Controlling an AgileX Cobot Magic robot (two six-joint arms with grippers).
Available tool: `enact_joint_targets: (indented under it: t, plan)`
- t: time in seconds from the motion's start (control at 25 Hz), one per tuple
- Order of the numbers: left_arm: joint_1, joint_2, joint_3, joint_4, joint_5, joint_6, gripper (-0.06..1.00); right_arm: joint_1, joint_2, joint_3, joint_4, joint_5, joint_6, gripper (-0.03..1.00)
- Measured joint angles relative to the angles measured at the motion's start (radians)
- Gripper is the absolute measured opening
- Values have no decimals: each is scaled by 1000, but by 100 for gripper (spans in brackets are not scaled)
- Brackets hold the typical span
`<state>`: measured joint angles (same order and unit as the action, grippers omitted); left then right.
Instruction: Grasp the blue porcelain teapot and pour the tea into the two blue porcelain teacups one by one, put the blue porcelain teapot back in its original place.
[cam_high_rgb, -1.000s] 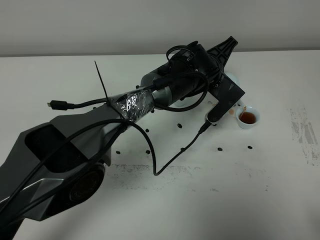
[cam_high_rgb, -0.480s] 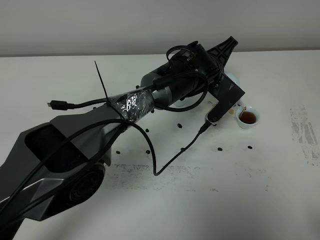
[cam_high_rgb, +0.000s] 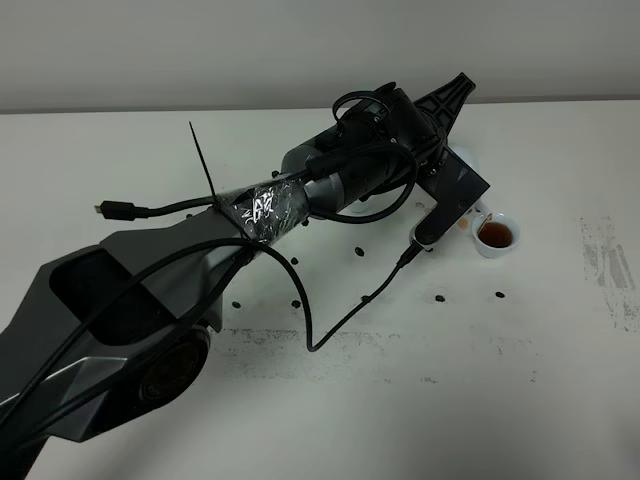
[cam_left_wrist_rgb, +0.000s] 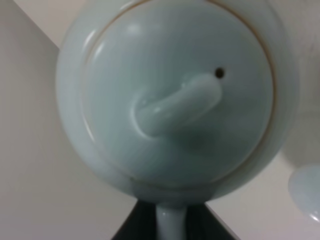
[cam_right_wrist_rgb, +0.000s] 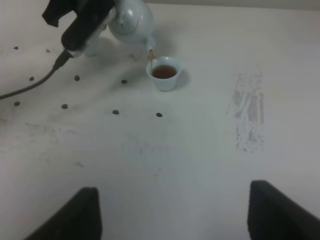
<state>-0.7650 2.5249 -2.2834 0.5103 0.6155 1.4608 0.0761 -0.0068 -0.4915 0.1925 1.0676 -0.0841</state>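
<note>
Firstly, left arm (cam_high_rgb: 340, 185), high view: is stretching across the table (cam_high_rgb: 400, 420) and covering its own jaws.
Blue porcelain teapot (cam_high_rgb: 471, 160), high view: is peeking out at the arm's far end, mostly hidden.
Filled teacup (cam_high_rgb: 496, 236), high view: is standing upright on the table just beside the arm's end, holding brown tea.
Left jaws, left wrist view: are clenching on the teapot's loop handle (cam_left_wrist_rgb: 170, 222), with one dark jaw sitting on either side of it.
Teapot, left wrist view: is filling the frame directly ahead of the left jaws, with its lid (cam_left_wrist_rgb: 177, 95) sitting in place.
Cup rim (cam_left_wrist_rgb: 306, 192), left wrist view: is showing pale off to one side of the left jaws; which teacup it belongs to cannot be told.
Right jaws, right wrist view: are standing wide apart, released, gripping nothing.
Teapot, right wrist view: is tilting spout-down well ahead of the right jaws.
Tea stream (cam_right_wrist_rgb: 150, 55), right wrist view: is running thinly from the spout into the filled teacup.
Dark specks (cam_right_wrist_rgb: 116, 112), right wrist view: are lying scattered on the table between the right jaws and the filled teacup.
</note>
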Motion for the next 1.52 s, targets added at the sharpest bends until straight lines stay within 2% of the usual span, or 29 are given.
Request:
enact_joint_targets:
  t: [0.72,1.0,1.12,1.24,1.36,1.52]
  plan:
    - [-1,0,0,-35,35,-5,4,0,0,0,0,0,0,59]
    - [-1,-1,0,-117,65,-68,4,0,0,0,0,0,0,59]
    - [-1,-19,0,-143,87,-134,4,0,0,0,0,0,0,59]
    - [-2,-66,0,-150,142,-242,4,0,0,0,0,0,0,59]
    - [-10,-121,0,-150,236,-386,4,0,0,0,0,0,0,59]
    - [-21,-168,0,-177,362,-631,4,0,0,0,0,0,0,59]
